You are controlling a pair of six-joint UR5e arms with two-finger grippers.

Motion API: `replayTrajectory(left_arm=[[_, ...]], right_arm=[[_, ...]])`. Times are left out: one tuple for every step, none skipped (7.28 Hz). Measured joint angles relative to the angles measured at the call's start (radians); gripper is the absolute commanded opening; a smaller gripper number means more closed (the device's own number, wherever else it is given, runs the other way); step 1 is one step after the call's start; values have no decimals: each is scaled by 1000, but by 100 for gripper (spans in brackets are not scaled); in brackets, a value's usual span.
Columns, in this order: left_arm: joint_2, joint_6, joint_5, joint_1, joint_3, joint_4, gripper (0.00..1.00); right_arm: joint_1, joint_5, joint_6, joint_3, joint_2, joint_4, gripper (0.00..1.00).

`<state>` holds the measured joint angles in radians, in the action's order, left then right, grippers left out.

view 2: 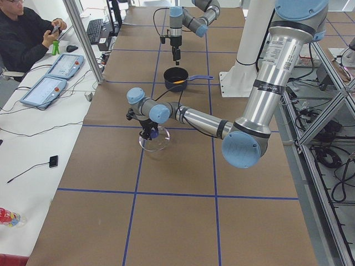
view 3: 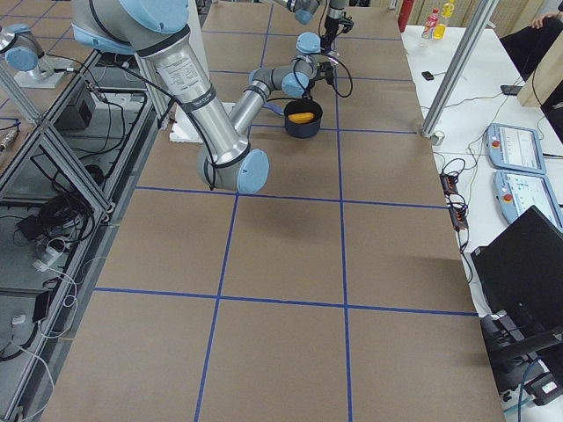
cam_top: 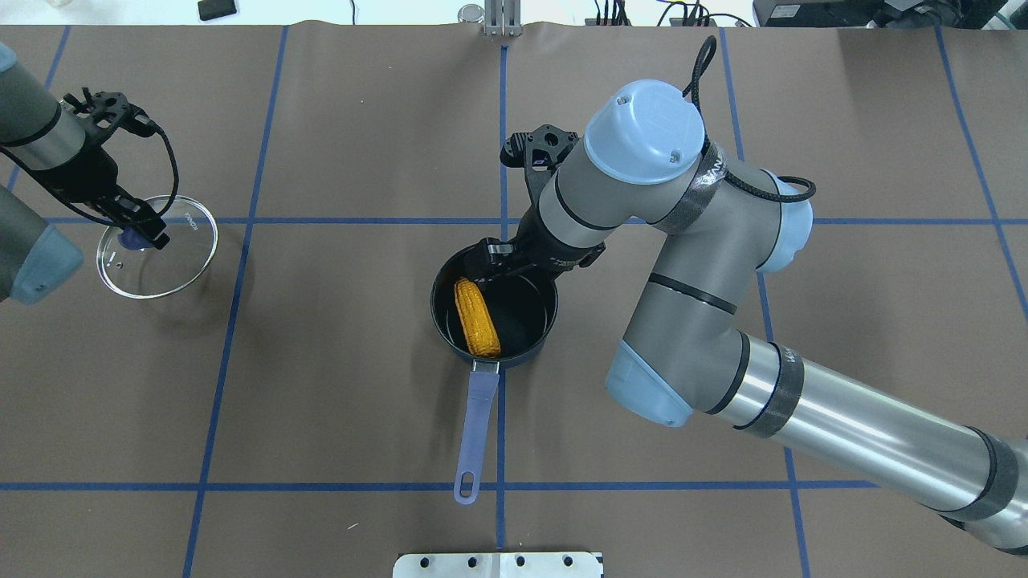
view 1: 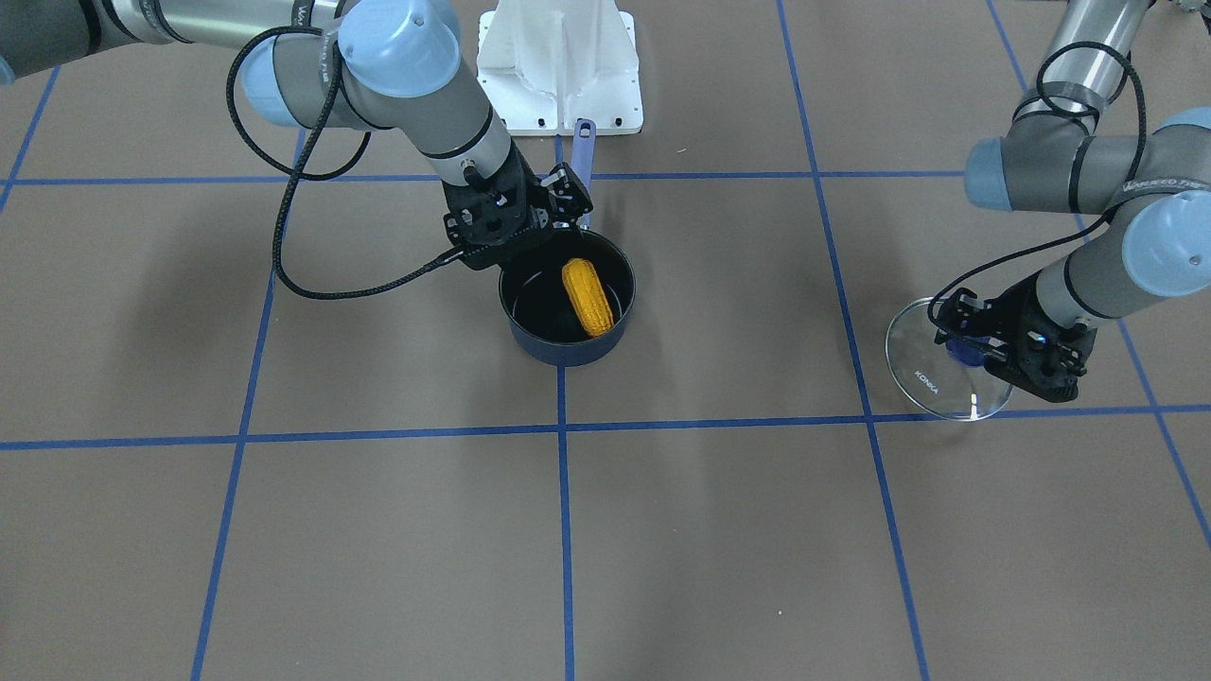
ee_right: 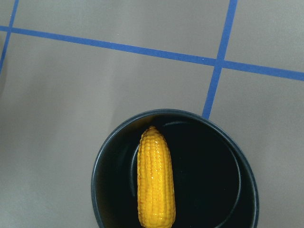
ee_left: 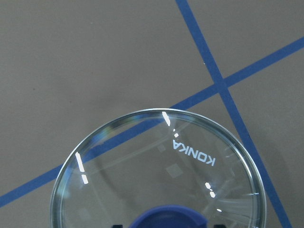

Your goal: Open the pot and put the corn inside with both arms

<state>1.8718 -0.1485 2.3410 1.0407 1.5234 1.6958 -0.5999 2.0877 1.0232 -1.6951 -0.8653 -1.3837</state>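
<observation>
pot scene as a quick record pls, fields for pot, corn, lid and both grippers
pot: open, upright, no lid on it
corn: lying inside the pot
lid: apart from the pot, on the robot's left side
left gripper: shut on the lid's blue knob
right gripper: above the pot, holding nothing, jaws fully open

glass lid [cam_top: 178, 266], white mounting base [view 1: 558, 71], blue tape grid [view 1: 378, 438]
</observation>
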Motion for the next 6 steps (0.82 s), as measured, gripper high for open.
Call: replayTrajectory(left_arm=[[1,-1,1,-1,-4,0,61],[2,-2,1,-2,-6,0,61],[4,-2,1,-5,-7,1,62],[7,-3,1,-10,-8,1,62],[8,-3,1,-14,-11,1,63],[8,-2,1,-18,-15,1,63]], right_arm=[[0,0,0,0,0,0,99],[0,0,0,0,-1,0,99],[0,0,-1,0,-2,0,99],[0,0,-1,0,-3,0,99],[0,-1,-1,0,-5,0,99],[0,-1,-2,0,-5,0,99]])
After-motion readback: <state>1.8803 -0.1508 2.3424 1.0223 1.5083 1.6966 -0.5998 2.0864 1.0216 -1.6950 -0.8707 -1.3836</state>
